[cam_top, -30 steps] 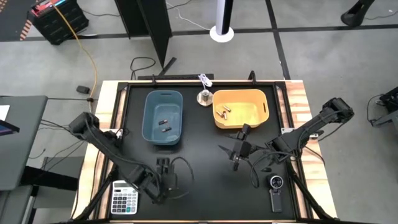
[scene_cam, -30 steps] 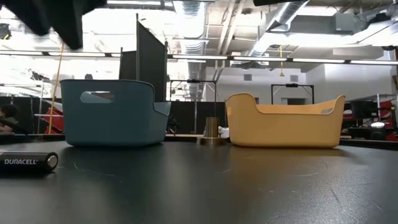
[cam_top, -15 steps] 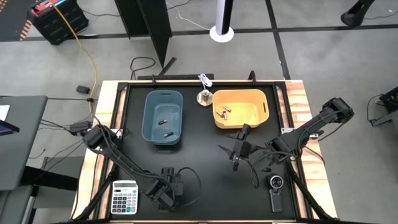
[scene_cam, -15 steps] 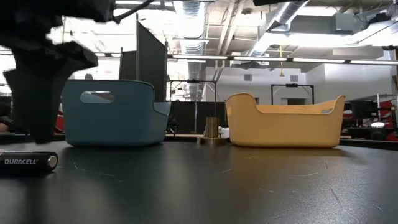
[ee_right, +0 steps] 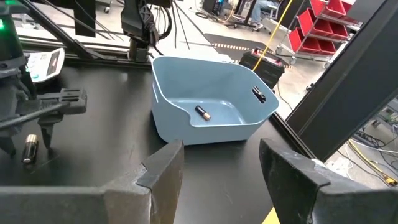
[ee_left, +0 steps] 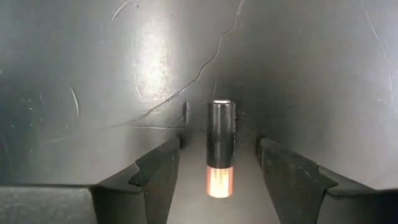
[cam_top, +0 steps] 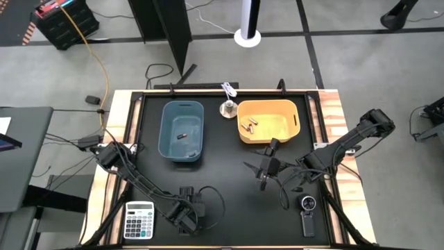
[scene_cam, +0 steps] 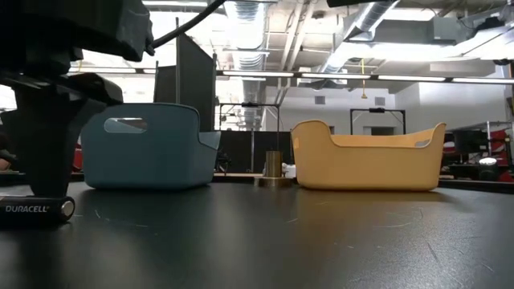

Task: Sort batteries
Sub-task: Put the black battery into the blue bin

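From above, the left gripper (cam_top: 186,217) hangs low at the table's near edge, just right of a calculator (cam_top: 139,220); the blue bin (cam_top: 182,130) shows one battery, the yellow bin (cam_top: 269,121) a small cluster. The right gripper (cam_top: 263,167) waits mid-table, near a black dial device (cam_top: 308,212)

At table level a Duracell battery (scene_cam: 36,209) lies flat, its long axis across the picture, under the dark gripper

The left wrist shows open fingers (ee_left: 155,174) straddling it without touching, copper end nearest the camera

The right wrist shows spread fingers (ee_right: 163,165) and one battery in the blue bin (ee_right: 205,99)
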You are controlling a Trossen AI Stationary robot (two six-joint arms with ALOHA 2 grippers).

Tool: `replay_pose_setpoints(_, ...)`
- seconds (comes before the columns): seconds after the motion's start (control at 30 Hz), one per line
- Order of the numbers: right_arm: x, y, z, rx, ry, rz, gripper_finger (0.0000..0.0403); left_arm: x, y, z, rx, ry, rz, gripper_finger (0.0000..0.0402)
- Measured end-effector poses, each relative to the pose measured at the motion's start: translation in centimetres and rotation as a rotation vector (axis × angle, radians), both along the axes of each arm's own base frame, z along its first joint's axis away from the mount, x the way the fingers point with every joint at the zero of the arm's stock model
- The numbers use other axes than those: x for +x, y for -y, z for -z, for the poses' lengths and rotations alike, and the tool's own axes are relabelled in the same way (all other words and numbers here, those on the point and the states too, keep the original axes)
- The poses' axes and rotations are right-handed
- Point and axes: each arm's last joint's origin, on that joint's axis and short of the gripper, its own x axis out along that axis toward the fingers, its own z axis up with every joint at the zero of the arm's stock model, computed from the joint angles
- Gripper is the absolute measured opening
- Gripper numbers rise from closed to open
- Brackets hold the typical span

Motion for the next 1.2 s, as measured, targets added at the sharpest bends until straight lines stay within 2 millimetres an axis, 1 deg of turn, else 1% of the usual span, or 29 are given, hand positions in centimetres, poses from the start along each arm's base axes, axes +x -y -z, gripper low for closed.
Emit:
replay_pose_setpoints(0.1,0.0,0.0,0.0,0.0,0.0,0.0,0.0226,0.0,-0.1,0.1,0.002,-0.011,-0.005,0.0205)
replay_pose_setpoints(0.2,0.0,0.0,0.0,0.0,0.0,0.0,0.0226,0.0,-0.1,0.2,0.001,-0.011,-0.003,0.0179)
replay_pose_setpoints(0.47,0.0,0.0,0.0,0.001,0.001,0.0,0.0226,0.1,-0.2,0.4,-0.005,-0.023,-0.003,0.0072)
replay_pose_setpoints(0.57,0.0,0.0,0.0,0.001,0.001,0.0,0.0226,0.1,-0.3,0.4,-0.001,-0.026,-0.001,0.0039)
replay_pose_setpoints(0.8,0.0,0.0,0.0,0.002,0.002,0.001,0.0226,0.2,-0.4,0.4,0.001,-0.029,-0.006,0.0038)
replay_pose_setpoints(0.9,0.0,0.0,0.0,0.002,0.001,0.001,0.0226,0.1,-0.5,0.0,-0.005,-0.021,-0.006,0.0038)
replay_pose_setpoints(1.07,0.0,0.0,0.0,0.002,0.001,0.001,0.0226,-0.4,-1.1,-1.5,0.02,0.003,-0.008,0.0038)
replay_pose_setpoints(1.2,0.0,0.0,0.0,0.002,0.001,0.001,0.0226,-1.0,-1.8,-3.9,0.04,0.053,-0.02,0.0038)
